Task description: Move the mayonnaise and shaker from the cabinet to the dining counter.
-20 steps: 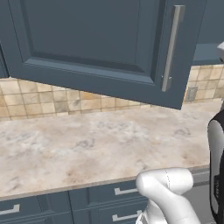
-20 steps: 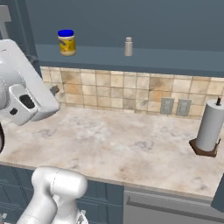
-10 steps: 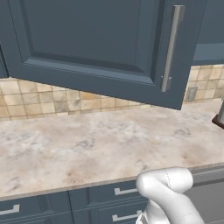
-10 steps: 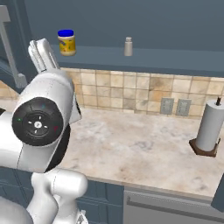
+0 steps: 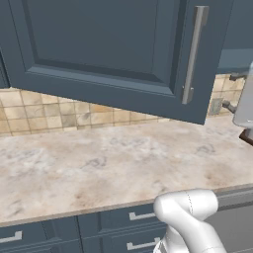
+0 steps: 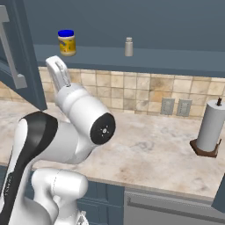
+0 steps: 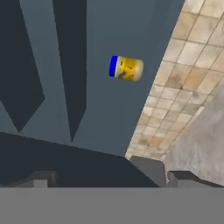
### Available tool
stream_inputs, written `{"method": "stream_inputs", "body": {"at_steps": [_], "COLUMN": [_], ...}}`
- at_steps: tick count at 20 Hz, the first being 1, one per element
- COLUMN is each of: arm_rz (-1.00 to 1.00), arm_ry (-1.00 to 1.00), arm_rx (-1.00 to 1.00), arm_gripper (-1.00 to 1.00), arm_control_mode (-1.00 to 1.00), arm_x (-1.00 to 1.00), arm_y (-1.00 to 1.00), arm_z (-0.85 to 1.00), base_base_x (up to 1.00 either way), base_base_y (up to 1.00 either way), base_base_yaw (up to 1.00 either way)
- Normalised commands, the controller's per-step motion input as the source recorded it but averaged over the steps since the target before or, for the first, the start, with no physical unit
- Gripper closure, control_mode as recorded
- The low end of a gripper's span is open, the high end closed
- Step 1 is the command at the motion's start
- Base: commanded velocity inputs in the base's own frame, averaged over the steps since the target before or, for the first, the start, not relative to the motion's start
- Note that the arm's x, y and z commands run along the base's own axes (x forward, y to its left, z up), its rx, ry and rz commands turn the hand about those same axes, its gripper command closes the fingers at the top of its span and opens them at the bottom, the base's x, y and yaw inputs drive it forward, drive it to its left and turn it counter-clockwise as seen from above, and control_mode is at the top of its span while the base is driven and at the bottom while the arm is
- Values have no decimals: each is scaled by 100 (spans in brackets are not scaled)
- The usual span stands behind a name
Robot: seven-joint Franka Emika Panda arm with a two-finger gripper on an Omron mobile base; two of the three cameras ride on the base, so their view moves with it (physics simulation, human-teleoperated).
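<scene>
- Since the earlier frames, the arm has swung up toward the open cabinet (image 6: 145,39); its pincer (image 6: 58,72) points roughly level, jaws spread wide, holding nothing.
- Step in hand: approach to the mayonnaise (image 6: 67,42).
- Mayonnaise and shaker (image 6: 128,47) stand well apart on the cabinet shelf.
- Next move: raise the pincer level with the jar and straddle it.

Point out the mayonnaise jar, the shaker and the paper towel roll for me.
mayonnaise (image 6: 67,45): right base view, on its label band.
shaker (image 6: 128,47): right base view, mid-body.
paper towel roll (image 6: 210,128): right base view, on the white roll.
</scene>
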Motion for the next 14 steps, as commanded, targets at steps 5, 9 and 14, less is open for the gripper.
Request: {"method": "stream_inputs", "body": {"at_steps": [5, 9, 14], "arm_rz": [40, 42, 41], "arm_ry": [0, 0, -10], "arm_rx": [12, 2, 0], "arm_gripper": [-100, -100, -100], "arm_control_mode": [-100, -100, -100], "arm_x": [51, 8, -39], "arm_y": [35, 61, 71], "arm_z": [0, 0, 8], "base_base_x": [0, 0, 0], "base_base_y": [0, 0, 0], "base_base_yaw": [0, 0, 0]}}
